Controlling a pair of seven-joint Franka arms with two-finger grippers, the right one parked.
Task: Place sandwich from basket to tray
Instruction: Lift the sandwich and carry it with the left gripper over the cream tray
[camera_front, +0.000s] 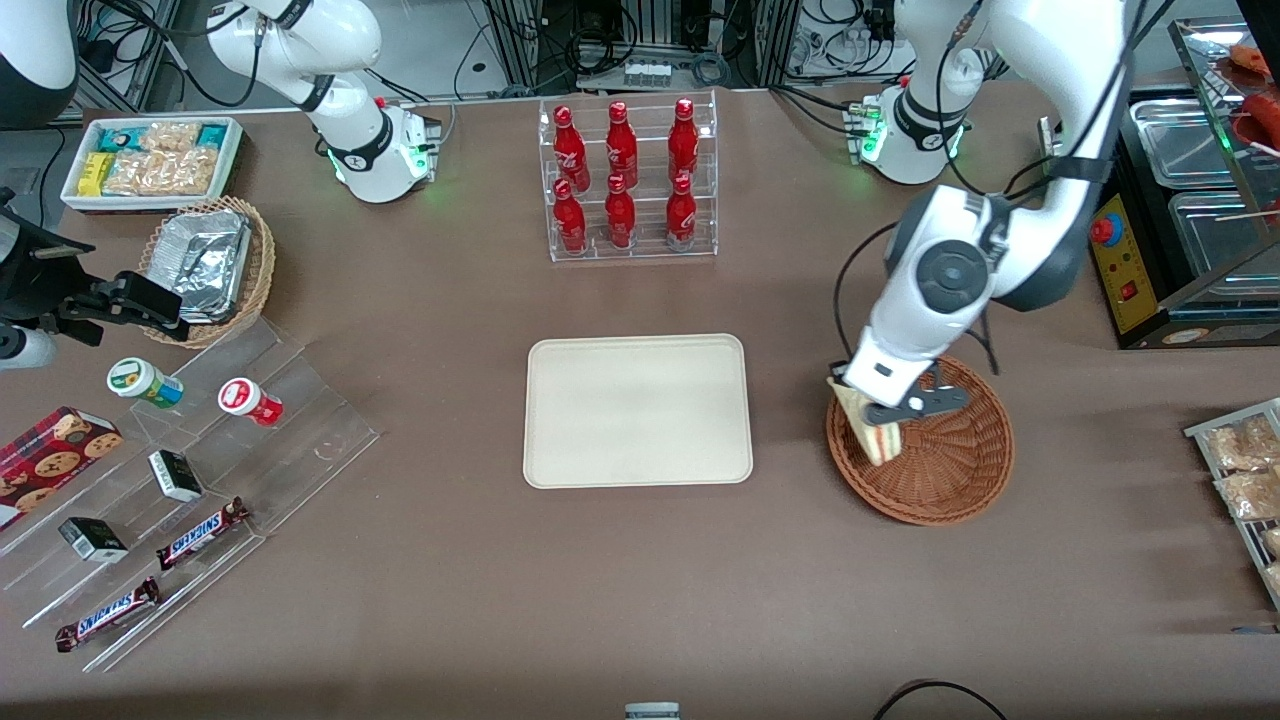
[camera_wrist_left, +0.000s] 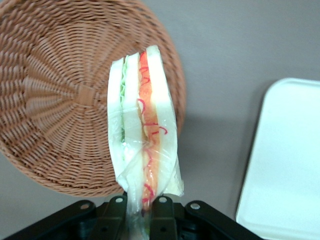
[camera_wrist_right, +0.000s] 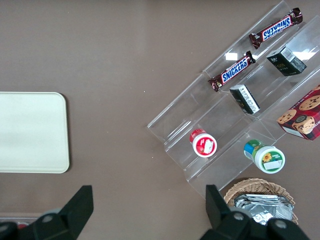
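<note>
Claw (camera_wrist_left: 142, 210) pinches wrapped triangular sandwich (camera_wrist_left: 144, 125) above round woven basket (camera_wrist_left: 55, 100).

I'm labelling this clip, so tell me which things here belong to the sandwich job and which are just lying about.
Part of the job:
- sandwich, gripped in the gripper, hanging above the basket's edge
- basket
- tray, nothing on it

Lying about:
- cola bottles in their rack
- Snickers bars
- cookie box
- foil container
</note>
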